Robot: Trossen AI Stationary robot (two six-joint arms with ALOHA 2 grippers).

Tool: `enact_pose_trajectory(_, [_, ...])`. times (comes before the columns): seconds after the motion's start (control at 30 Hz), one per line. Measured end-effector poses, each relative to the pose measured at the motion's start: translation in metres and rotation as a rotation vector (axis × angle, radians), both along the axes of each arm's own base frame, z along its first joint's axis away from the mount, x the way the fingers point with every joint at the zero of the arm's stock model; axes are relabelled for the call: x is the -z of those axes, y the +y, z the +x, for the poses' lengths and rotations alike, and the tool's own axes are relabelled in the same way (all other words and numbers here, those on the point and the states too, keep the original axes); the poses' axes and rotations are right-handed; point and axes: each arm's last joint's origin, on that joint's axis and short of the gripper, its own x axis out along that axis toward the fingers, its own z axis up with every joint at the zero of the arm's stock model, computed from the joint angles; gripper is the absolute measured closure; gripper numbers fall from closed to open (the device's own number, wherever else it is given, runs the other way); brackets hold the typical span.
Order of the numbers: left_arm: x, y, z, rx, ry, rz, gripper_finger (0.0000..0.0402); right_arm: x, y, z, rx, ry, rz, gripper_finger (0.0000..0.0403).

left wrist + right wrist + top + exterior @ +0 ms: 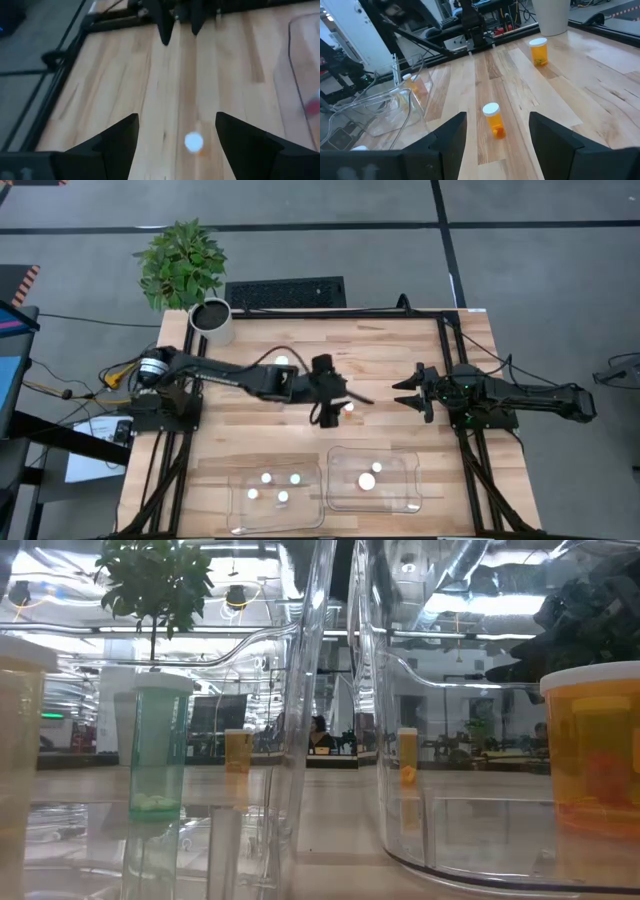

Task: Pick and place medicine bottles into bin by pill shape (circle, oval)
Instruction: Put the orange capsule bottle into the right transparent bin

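Note:
A small amber bottle with a white cap point(348, 408) stands upright on the wooden table near its middle. My left gripper point(335, 412) hangs open well above it; in the left wrist view the cap point(194, 141) shows below and between the spread fingers of my left gripper point(177, 117), untouched. A second amber bottle point(538, 51) stands farther back, near the white pot. My right gripper point(405, 392) waits open at the table's right, facing the middle bottle point(492, 120). More bottles stand in the two clear bins point(275, 495) point(372, 480) at the near edge.
A white plant pot point(212, 320) with a green plant stands at the far left corner. The left bin's clear wall point(395, 107) and the right bin's wall point(300, 75) lie close to the near side. A keyboard point(285, 292) lies beyond the far edge.

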Motion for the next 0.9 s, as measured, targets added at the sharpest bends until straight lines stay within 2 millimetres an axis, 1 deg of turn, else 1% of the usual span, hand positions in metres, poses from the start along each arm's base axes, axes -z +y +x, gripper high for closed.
enact_pose_trajectory(0.07, [0.008,0.009,0.012,0.027,-0.027,-0.024,0.0143,0.000,0.000,0.000,0.000,0.000,0.000,0.0178])
enact_pose_trajectory(0.13, [0.025,0.016,0.017,0.038,0.033,-0.034,0.0143,0.000,0.000,0.000,0.000,0.000,0.000,0.0178])
enact_pose_trajectory(0.17, [0.033,0.018,0.023,0.047,0.033,-0.037,0.0143,0.001,0.000,0.000,0.000,0.006,0.001,0.0178])
enact_pose_trajectory(0.23, [0.053,0.022,0.030,0.047,0.083,-0.034,0.0143,0.000,0.000,0.000,-0.001,0.005,0.001,0.0178])
enact_pose_trajectory(0.3, [0.069,0.023,0.038,0.061,0.091,-0.043,0.0143,0.001,0.000,0.001,0.000,0.016,0.003,0.0178])
enact_pose_trajectory(0.43, [0.094,0.026,0.051,0.064,0.089,-0.052,0.0143,0.002,0.000,0.001,0.000,0.025,0.004,0.0178])
enact_pose_trajectory(0.5, [0.102,0.028,0.050,0.064,0.129,-0.057,0.0143,0.002,0.000,0.001,0.000,0.027,0.005,0.0178])
enact_pose_trajectory(0.53, [0.105,0.028,0.052,0.068,0.115,-0.061,0.0143,0.003,0.000,0.001,-0.001,0.029,0.006,0.0178])
enact_pose_trajectory(0.57, [0.105,0.027,0.055,0.071,0.096,-0.068,0.0143,0.003,0.000,0.001,-0.001,0.031,0.006,0.0178])
enact_pose_trajectory(0.63, [0.108,0.027,0.052,0.072,0.134,-0.074,0.0143,0.003,0.000,0.002,-0.001,0.034,0.006,0.0178])
enact_pose_trajectory(0.9, [0.112,0.023,0.049,0.099,0.186,-0.102,0.0143,0.004,0.000,0.002,-0.001,0.039,0.007,0.0178])
